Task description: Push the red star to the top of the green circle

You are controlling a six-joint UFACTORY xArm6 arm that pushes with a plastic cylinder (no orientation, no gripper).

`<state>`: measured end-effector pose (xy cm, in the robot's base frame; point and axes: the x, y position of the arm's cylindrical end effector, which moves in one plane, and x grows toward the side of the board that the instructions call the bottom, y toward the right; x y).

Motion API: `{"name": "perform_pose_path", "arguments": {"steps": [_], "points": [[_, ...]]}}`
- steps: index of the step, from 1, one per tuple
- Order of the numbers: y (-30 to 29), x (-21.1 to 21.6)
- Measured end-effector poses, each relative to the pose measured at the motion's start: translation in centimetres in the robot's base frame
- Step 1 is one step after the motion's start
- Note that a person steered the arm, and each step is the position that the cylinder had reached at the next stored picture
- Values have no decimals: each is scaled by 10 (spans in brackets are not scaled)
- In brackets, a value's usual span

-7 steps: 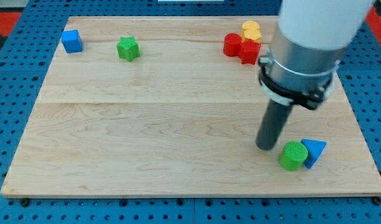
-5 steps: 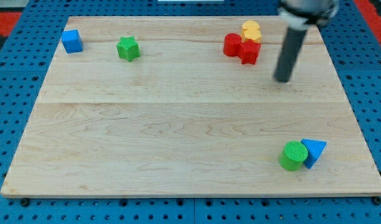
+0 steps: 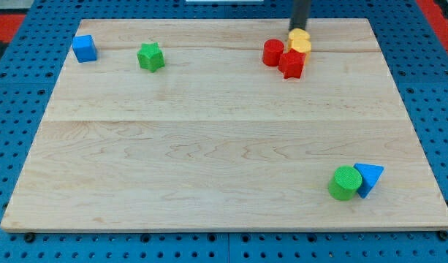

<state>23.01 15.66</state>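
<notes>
A plain dark rod at the far edge

Only a short length of the rod shows: a straight, smooth, near-black cylinder of even thickness, matte, with no visible screws, cables or markings. My tip (image 3: pixel 297 29) ends blunt; the arm above it is cut off by the frame.

We see only a short stretch of our straight dark rod, coming down from the view's top edge a little right of centre and standing close to upright. The rest of our arm lies outside the view. Our tip (image 3: pixel 299 29) sits at the far side of the wooden bench (image 3: pixel 209 146), touching or just above the top edge of the yellow block (image 3: pixel 300 41); we cannot tell which. It is near the red star block (image 3: pixel 292 63), up and to its right.
</notes>
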Motion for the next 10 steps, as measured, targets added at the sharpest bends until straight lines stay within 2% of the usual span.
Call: {"name": "perform_pose_path", "arguments": {"steps": [2,3,5,7,9,10], "points": [[9,10],[9,29],[-23,91],[-85,103],[-114,147],[-95,169]]}}
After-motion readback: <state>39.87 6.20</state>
